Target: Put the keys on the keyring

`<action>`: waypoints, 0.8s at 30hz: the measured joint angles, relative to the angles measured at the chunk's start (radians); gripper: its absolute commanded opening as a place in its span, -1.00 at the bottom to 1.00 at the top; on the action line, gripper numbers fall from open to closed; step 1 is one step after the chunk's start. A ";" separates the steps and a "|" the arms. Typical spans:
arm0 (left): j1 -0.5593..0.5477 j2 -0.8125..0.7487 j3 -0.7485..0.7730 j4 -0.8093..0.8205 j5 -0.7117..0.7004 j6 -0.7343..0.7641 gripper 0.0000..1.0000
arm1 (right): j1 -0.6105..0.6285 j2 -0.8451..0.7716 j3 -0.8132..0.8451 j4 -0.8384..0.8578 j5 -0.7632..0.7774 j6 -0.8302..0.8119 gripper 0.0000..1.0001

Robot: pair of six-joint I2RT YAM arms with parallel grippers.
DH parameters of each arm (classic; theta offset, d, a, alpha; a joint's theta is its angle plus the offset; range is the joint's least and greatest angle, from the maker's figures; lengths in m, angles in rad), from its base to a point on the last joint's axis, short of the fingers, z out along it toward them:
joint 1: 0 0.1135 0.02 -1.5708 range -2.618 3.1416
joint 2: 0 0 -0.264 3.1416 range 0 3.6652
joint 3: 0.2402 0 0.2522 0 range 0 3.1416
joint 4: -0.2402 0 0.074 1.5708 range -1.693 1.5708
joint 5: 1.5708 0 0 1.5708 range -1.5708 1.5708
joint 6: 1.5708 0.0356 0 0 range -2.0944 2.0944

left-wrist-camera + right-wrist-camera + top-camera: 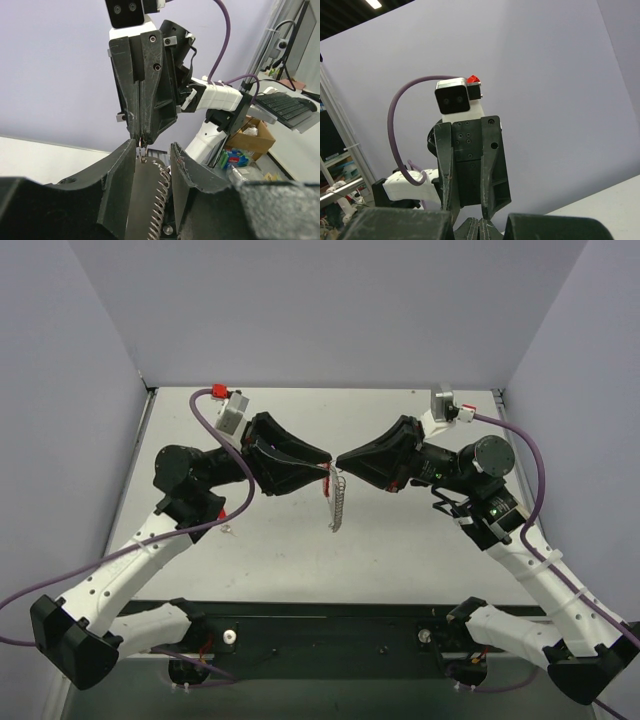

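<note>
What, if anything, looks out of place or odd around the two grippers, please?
Nothing looks damaged or spilled. The keyring dangles by its chain from the shut right gripper, at the tips of the open left gripper; one small silver piece, possibly a key, lies alone on the table beside the left arm.

**Landmark:** keyring chain (pixel 338 502), hanging above mid-table.

- **Above it:** the left gripper (pixel 326 468) and right gripper (pixel 343 461) meet tip to tip, so there is no passage between them.
- **Left jaws:** they stand apart, and the chain occupies the gap.
- **Left of the chain:** blocked by the left arm's body.
- **Right of the chain:** blocked by the right arm's body.
- **Beyond the chain:** open table (pixel 330 410) as far as the back wall.
- **Nearer than the chain:** open table up to the black base rail (pixel 330 625).
- **Well left of the chain:** a small unidentified object (pixel 228 529) lies on the table.
</note>
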 measured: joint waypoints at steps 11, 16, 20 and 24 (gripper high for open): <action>0.000 0.027 0.000 0.044 0.004 -0.032 -0.16 | 0.000 0.000 0.000 0.002 -0.003 0.004 -1.00; 0.000 0.040 0.000 0.042 0.003 -0.031 -0.21 | 0.000 0.000 0.000 0.002 -0.003 0.005 -1.00; -0.002 0.040 0.000 0.042 0.003 -0.029 -0.41 | 0.000 0.000 0.000 0.003 -0.003 0.006 -1.00; -0.014 0.041 0.000 0.029 0.003 -0.016 -0.82 | 0.000 -0.005 0.000 0.005 -0.002 0.005 -1.00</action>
